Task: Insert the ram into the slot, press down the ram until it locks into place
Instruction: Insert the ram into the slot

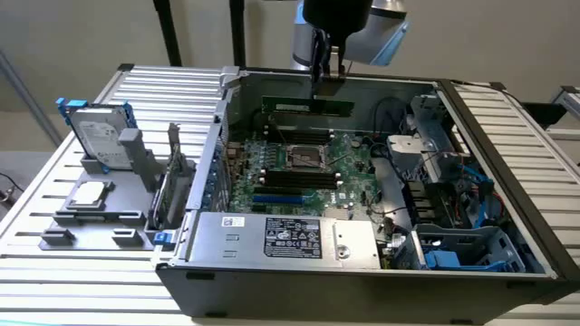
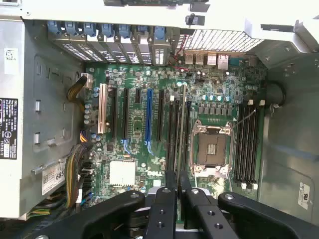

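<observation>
gripping the ram [image 1: 306, 105] over the open case

standing by the exterior view, i see the claw [image 1: 328, 92] hanging in from above, pinched shut on the upper edge of the ram. the ram is a long green stick held level and lengthwise across the case. it is raised clear of the motherboard [image 1: 354, 170], not seated. from this angle it shows up past the cpu socket [image 1: 306, 157], toward the case's far wall, and i cannot tell what lies straight beneath it. one bank of black memory slots [image 1: 299, 178] lies just on the near side of the cpu socket, and another bank lies just beyond it. a blue slot [image 1: 276, 200] sits between the cpu socket and the silver power supply [image 1: 290, 238]. well away from the cpu socket, toward the exterior view's left and outside the case, a hard drive [image 1: 95, 136] stands upright in a grey holder.

looking down through the wrist view, the black fingers [image 2: 167, 199] of the claw [image 2: 177, 181] clamp the ram [image 2: 182, 129], which is seen edge-on as a thin pale line. it runs alongside the cpu socket [image 2: 212, 147], over the black memory slots [image 2: 174, 134] just beside the socket on the blue slot's [image 2: 149, 119] side. i cannot tell which slot of that bank it lines up with. a second bank lies on the socket's opposite side. a white slot [image 2: 103, 109] lies farther from the socket than the blue one.
</observation>
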Tool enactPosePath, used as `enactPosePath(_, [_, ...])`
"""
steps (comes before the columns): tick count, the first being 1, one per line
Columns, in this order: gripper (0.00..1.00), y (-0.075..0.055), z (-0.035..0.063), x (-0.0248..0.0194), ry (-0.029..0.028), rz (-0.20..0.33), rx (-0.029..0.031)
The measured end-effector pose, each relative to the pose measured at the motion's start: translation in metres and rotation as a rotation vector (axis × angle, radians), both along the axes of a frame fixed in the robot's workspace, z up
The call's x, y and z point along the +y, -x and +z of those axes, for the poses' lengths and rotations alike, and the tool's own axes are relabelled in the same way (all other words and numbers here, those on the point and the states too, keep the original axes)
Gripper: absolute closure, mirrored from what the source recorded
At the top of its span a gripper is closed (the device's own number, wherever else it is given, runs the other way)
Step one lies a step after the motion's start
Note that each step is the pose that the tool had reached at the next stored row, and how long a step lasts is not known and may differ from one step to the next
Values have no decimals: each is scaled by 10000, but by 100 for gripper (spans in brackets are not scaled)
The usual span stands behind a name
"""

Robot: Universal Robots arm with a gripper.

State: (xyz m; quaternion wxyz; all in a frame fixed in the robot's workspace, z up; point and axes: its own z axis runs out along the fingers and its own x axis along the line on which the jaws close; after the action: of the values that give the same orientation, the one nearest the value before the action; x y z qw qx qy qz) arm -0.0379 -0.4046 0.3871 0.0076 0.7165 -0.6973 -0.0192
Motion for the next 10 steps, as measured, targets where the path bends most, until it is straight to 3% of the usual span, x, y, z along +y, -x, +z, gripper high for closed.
enactPosePath(10, [87,0,0,0,0,0,0])
